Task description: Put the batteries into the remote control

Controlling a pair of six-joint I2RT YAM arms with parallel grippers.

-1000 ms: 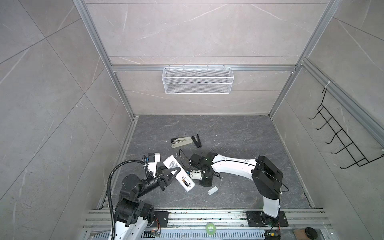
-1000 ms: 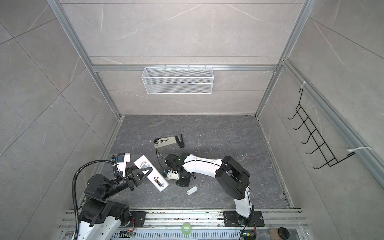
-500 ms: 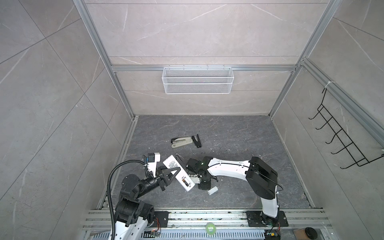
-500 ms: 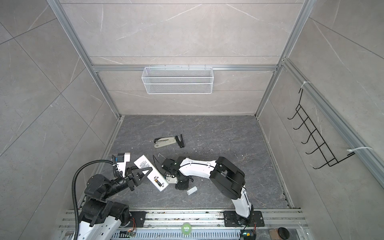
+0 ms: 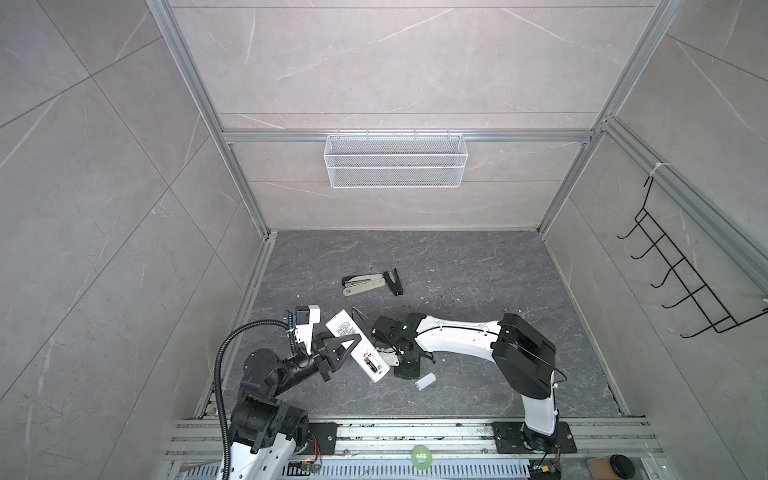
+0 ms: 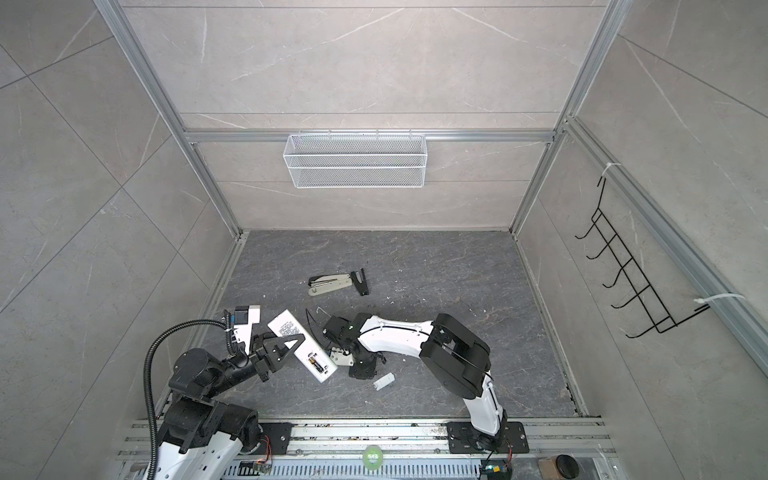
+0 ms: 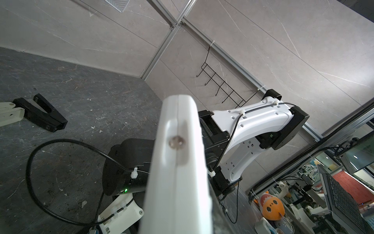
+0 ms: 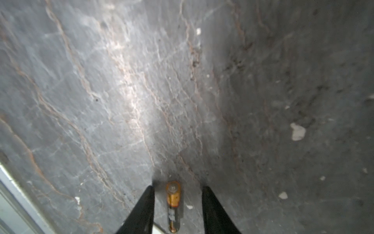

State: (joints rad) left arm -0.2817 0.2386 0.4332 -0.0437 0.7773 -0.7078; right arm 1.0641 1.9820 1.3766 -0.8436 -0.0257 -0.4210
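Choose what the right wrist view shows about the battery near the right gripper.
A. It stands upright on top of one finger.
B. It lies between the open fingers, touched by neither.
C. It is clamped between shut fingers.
B: the battery lies on the grey table between the two black fingers of the right gripper, with a clear gap on each side.

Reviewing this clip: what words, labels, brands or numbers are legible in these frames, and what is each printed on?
Nothing here can be read with confidence.
Remote control, back label: a block of print, too small to read.
Loose battery: dark print on its casing, blurred.
Green disc: a pale mark, too small to read.
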